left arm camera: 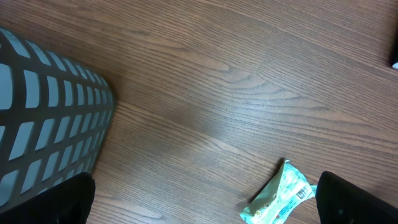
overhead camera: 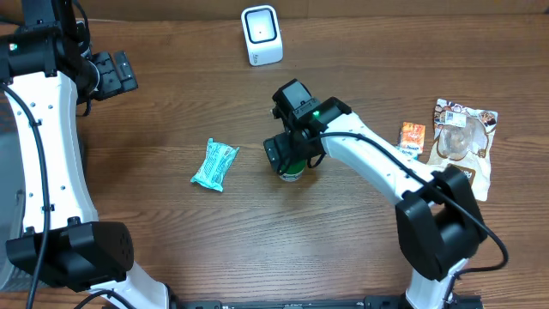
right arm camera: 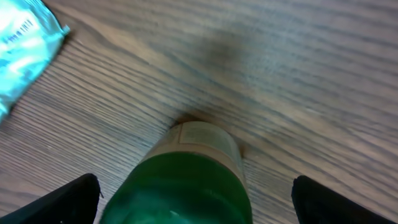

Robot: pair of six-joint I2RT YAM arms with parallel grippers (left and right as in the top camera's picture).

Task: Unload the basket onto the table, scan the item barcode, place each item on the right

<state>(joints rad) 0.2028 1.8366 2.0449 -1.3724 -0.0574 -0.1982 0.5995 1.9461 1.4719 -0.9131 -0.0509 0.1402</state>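
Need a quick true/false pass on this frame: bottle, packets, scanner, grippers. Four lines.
1. The right gripper is open, with the green bottle between its fingers. True.
2. The left gripper holds the teal packet. False: the packet lies on the table, and that gripper is open and empty.
3. The white scanner stands at the far edge, clear of both arms. True.
4. The orange packet touches the teal packet. False: they lie far apart, with the bottle between them.
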